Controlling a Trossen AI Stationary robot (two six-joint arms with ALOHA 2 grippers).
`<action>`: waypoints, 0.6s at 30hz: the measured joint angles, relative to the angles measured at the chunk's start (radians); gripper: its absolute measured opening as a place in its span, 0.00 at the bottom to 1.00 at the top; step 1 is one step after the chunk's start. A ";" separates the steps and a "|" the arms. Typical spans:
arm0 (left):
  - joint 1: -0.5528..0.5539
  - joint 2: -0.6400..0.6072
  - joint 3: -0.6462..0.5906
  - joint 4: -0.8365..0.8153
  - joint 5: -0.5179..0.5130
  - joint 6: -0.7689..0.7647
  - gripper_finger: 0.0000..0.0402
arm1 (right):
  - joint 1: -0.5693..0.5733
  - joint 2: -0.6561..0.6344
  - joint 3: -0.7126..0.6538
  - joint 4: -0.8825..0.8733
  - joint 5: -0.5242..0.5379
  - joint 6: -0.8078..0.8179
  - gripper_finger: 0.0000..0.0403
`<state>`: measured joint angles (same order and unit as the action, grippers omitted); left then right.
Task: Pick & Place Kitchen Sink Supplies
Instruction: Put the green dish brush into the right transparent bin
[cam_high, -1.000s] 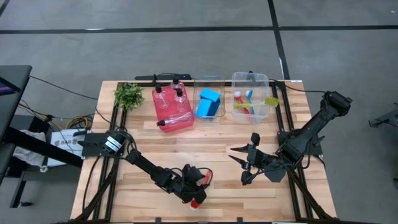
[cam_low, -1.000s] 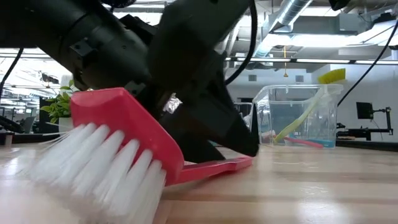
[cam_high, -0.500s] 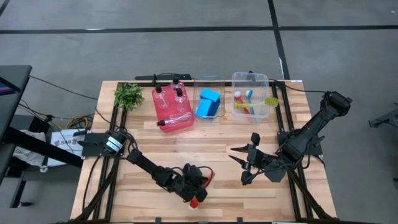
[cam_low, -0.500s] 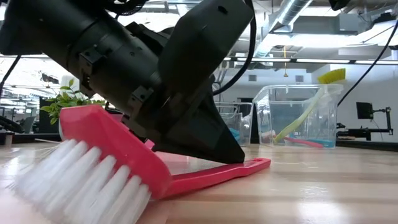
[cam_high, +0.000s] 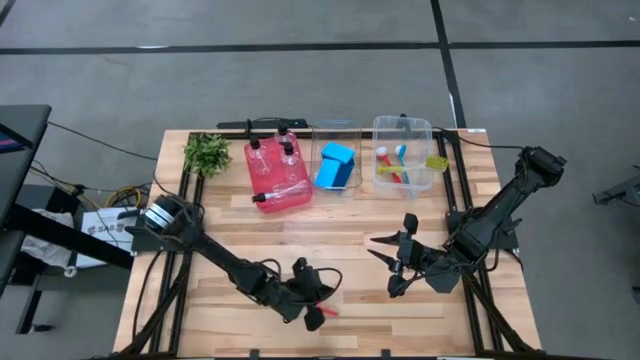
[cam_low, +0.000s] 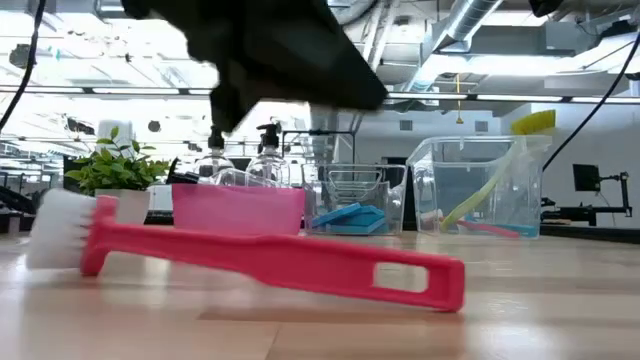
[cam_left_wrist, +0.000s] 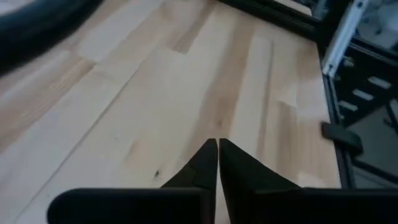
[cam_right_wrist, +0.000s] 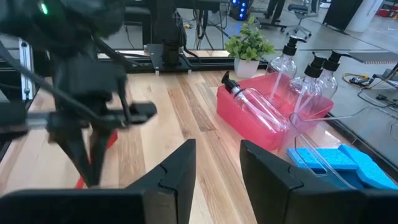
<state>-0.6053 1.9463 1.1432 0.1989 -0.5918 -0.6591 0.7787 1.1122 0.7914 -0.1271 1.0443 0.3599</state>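
Observation:
A red long-handled brush (cam_low: 270, 262) lies almost level just over the wood near the table's front edge (cam_high: 316, 318), white bristles at its left end in the low view. My left gripper (cam_high: 306, 296) hangs above it, shut; its fingertips (cam_left_wrist: 217, 149) meet with nothing between them. My right gripper (cam_high: 388, 264) waits open at mid-right, fingers apart (cam_right_wrist: 217, 168). Clear pump bottles (cam_high: 280, 160) lie in a red bin, a blue sponge (cam_high: 337, 165) sits in a clear bin, and several brushes (cam_high: 400, 165) stand in another clear bin.
The three bins stand in a row along the far edge, with a leafy green plant (cam_high: 206, 153) at their left. Bare wood lies between the bins and both grippers. Black frame rails run along the table's left and right sides.
My left gripper has risen off the red brush and drawn slightly toward the table's left. The brush stood tipped on its bristles under the gripper; it has swung round and dropped nearly level, handle pointing right in the low view.

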 joint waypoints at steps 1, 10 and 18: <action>-0.005 -0.017 -0.001 -0.009 0.002 0.014 0.05 | 0.000 0.000 0.000 0.000 0.000 0.000 0.29; -0.080 -0.104 0.001 -0.032 0.070 0.211 0.14 | 0.000 0.000 0.000 0.000 -0.026 0.000 0.29; -0.155 -0.075 0.002 -0.154 0.062 0.184 0.28 | 0.000 0.000 0.000 0.000 -0.026 0.000 0.29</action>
<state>-0.7603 1.8715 1.1454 0.0447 -0.5298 -0.4755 0.7785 1.1125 0.7914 -0.1274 1.0183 0.3595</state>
